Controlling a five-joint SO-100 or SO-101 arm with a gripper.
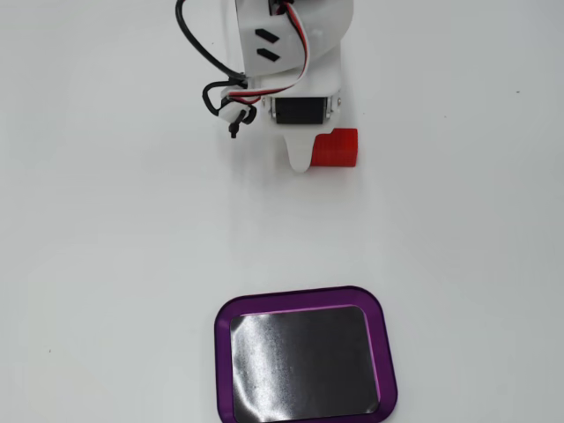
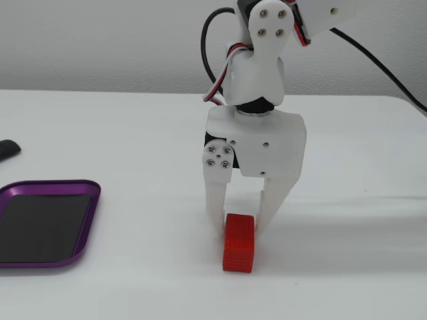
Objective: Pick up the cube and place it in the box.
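Note:
The cube [image 1: 337,148] is a small red block that lies on the white table. In a fixed view [image 2: 239,245] its near end points at the camera. My gripper [image 2: 241,227] reaches down to the table, with one white finger [image 2: 215,207] on each side of the cube's far end. Both fingers appear to touch the cube's sides. From above, the gripper [image 1: 304,145] covers the cube's left end. The box [image 1: 386,352] is a purple-rimmed tray with a shiny black bottom, empty, at the bottom of that view. It lies at the left edge in the side view [image 2: 79,243].
Black and coloured cables [image 1: 207,57] loop off the arm's left side in the view from above. A small dark object [image 2: 7,149] lies at the far left edge of the table in the side view.

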